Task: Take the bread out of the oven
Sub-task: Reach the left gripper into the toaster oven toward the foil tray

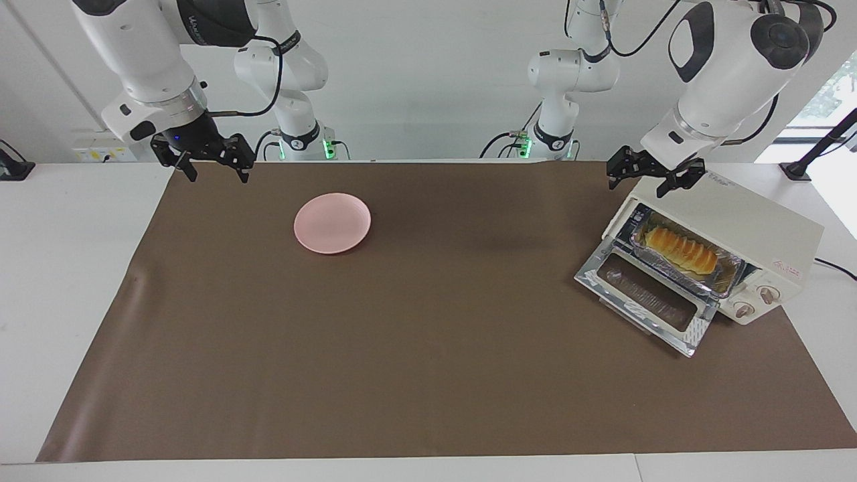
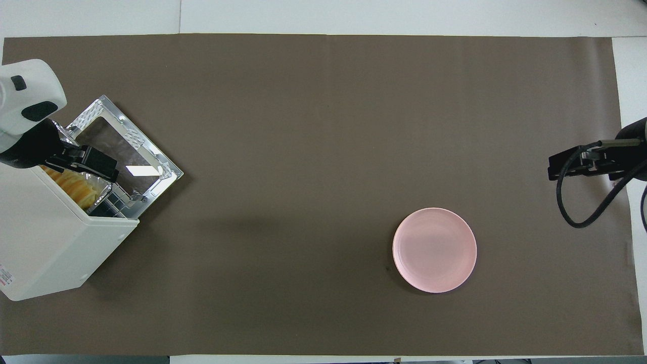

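The oven (image 1: pixel 730 251) sits at the left arm's end of the brown mat (image 1: pixel 428 348), turned at an angle, with its glass door (image 1: pixel 646 300) dropped open and lying flat on the mat. Inside, the bread (image 1: pixel 681 250) rests in a crinkled foil tray (image 1: pixel 726 276) on the rack, fully within the oven's mouth. The left gripper (image 1: pixel 648 176) hangs in the air over the oven's top edge nearest the robots, its jaws spread wide and holding nothing; it touches neither oven nor bread. The right gripper (image 1: pixel 204 161) waits above the mat's edge at the right arm's end, its jaws also spread and empty. A pink plate (image 1: pixel 332 223) lies on the mat near the right gripper, well apart from the oven, with nothing on it.
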{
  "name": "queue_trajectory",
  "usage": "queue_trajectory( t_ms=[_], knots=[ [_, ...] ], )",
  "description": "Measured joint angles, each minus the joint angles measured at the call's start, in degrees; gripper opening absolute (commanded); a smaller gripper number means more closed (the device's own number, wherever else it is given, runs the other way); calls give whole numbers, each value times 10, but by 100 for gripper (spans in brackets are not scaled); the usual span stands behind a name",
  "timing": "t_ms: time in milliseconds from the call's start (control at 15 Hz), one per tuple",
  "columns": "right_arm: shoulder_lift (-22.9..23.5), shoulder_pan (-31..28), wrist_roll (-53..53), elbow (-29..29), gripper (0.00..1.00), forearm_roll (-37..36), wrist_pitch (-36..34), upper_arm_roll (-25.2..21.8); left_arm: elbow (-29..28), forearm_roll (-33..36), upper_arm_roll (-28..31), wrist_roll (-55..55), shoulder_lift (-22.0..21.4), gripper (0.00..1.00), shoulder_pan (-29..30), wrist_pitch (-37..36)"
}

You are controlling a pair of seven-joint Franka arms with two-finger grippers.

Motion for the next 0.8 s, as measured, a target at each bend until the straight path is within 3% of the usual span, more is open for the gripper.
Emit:
queue_trajectory(
  t_ms=[800],
  knots=[
    [0, 0, 0, 0, 100, 0, 0, 0, 0, 2, 1, -5, 0, 100, 29, 21]
  ],
)
